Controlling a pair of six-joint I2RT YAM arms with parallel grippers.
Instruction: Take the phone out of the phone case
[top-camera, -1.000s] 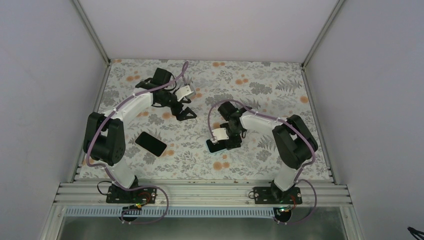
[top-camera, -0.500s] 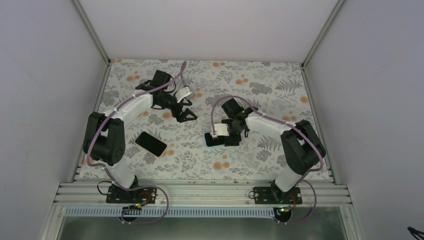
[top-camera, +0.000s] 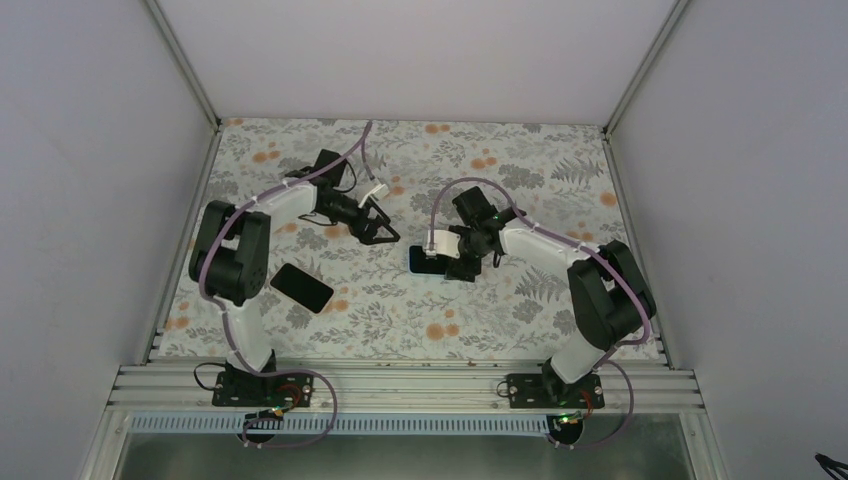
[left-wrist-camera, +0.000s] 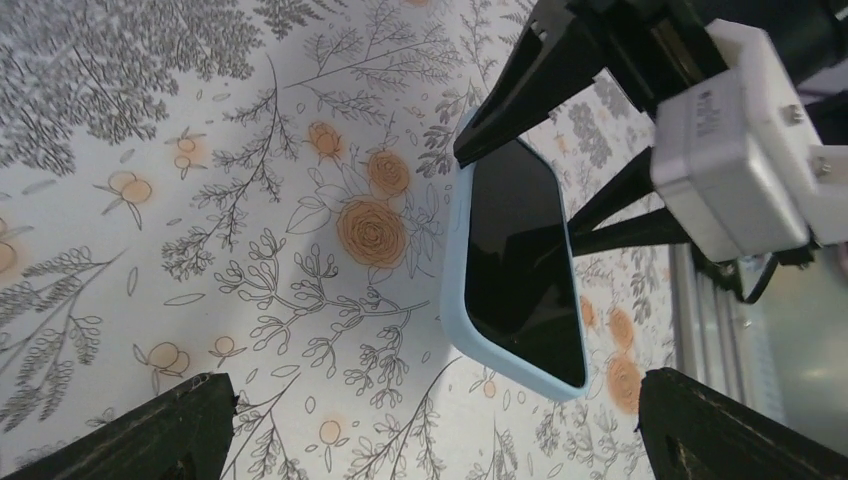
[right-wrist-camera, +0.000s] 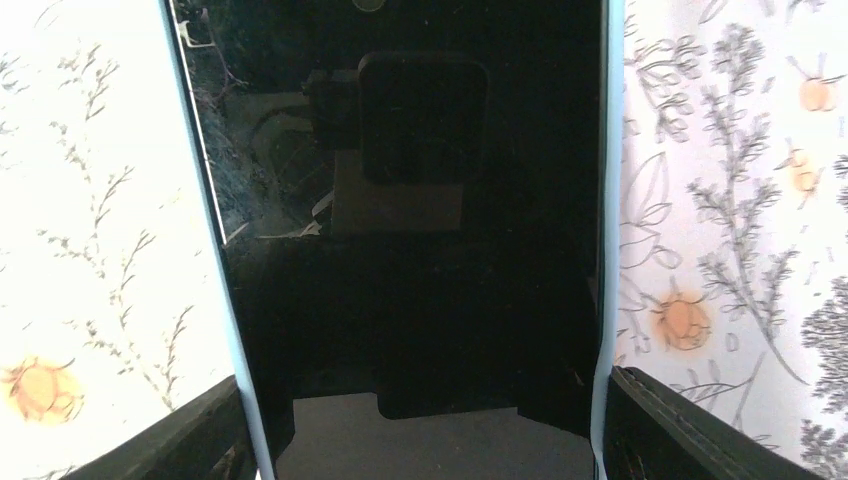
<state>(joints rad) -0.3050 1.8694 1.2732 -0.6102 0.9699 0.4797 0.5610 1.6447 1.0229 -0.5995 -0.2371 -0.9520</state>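
Observation:
A light blue phone case (top-camera: 419, 258) with a glossy black phone (right-wrist-camera: 410, 200) in it is near the table's middle. My right gripper (top-camera: 455, 263) is shut on it, one finger on each long edge (right-wrist-camera: 422, 400). In the left wrist view the cased phone (left-wrist-camera: 520, 260) hangs from the right gripper's black fingers (left-wrist-camera: 520, 95), with a shadow under it. My left gripper (top-camera: 379, 231) is open and empty, just left of the case, pointing at it. Its fingers sit at the bottom corners of its wrist view (left-wrist-camera: 432, 390), apart from the case.
A second flat black phone-like slab (top-camera: 301, 287) lies on the floral table cover (top-camera: 520, 170) at the left, near the left arm's base link. Grey walls close the table on three sides. A metal rail (top-camera: 400, 385) runs along the near edge.
My right gripper has carried the cased phone away from the near edge. My left gripper has turned and come down toward the case, and the left arm's shoulder has shifted.

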